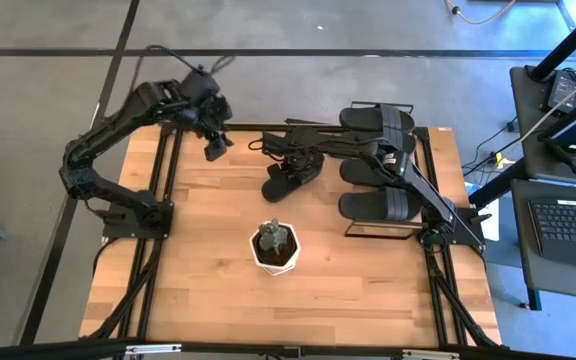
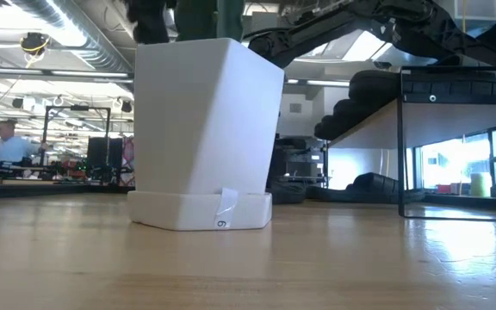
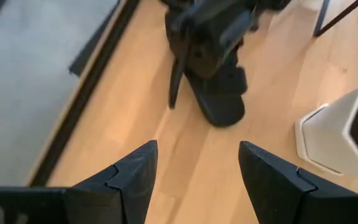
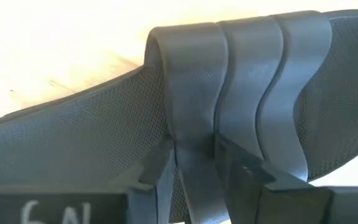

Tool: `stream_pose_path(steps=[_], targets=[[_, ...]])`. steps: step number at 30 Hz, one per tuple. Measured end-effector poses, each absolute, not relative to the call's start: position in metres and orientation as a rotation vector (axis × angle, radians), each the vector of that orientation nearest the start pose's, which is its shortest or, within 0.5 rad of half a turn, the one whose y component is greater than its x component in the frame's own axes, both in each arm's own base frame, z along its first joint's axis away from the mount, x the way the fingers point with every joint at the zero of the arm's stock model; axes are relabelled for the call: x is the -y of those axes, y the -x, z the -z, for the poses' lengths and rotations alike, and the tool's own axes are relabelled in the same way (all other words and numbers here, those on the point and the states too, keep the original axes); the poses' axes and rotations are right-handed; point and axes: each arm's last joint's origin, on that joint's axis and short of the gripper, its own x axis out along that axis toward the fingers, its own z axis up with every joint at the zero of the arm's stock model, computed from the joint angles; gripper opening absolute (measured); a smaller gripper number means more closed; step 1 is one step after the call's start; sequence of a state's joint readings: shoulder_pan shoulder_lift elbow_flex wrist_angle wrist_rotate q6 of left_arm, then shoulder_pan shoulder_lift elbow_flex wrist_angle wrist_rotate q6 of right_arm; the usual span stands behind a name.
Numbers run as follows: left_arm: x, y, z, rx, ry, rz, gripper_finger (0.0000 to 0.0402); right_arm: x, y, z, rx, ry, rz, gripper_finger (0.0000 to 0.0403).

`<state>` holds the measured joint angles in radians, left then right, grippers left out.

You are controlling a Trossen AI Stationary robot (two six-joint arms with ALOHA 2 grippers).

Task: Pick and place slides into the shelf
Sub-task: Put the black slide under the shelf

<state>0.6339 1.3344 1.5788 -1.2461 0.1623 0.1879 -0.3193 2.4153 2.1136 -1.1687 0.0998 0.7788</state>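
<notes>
Starting at the left, we see the left hand (image 1: 216, 145) hanging open and empty over the counter's (image 1: 208, 270) far left part, clear of everything. A white pot (image 1: 276, 250) with a small plant stands near the middle.

Between them, toward the far side, one slide (image 1: 290, 178) lies on the counter with the right hand (image 4: 194, 165) on it. In the right wrist view the fingers (image 4: 247, 171) straddle the edge of the wide strap, but we cannot tell whether they are pinching it or have let go.

On the right, four more slides (image 1: 378, 205) lie side by side on the shelf (image 1: 438, 150).

We judge the slide to be light, with a soft, bendable sole and a matte, textured surface that should not slip. It is not fragile. The strap looks like the best hold: it stands up off the sole and fits between the fingers. Gripped there, the sole may droop or swing, so we would carry it slowly.
</notes>
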Motion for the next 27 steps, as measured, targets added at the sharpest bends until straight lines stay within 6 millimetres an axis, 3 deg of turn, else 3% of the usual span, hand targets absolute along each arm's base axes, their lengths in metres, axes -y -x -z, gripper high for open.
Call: stream_pose_path(steps=[5, 10, 19, 27], targets=[[-0.138, -0.2, -0.34, -1.05, 0.308, -0.332, 0.0218, 0.153, -0.453, -0.168, -1.272, -0.781, 0.901, 0.0114], [-0.135, -0.21, -0.293, -0.994, 0.402, -0.311, 0.0218, 0.153, -0.453, -0.168, -1.274, -0.777, 0.902, 0.0114], [-0.124, -0.212, -0.233, -0.975, 0.545, -0.347, 0.0218, 0.153, -0.453, -0.169, -1.279, -0.77, 0.897, 0.0115], [-0.111, -0.216, -0.195, -0.893, 0.573, -0.401, 0.0218, 0.153, -0.453, -0.169, -1.285, -0.758, 0.886, 0.0115]])
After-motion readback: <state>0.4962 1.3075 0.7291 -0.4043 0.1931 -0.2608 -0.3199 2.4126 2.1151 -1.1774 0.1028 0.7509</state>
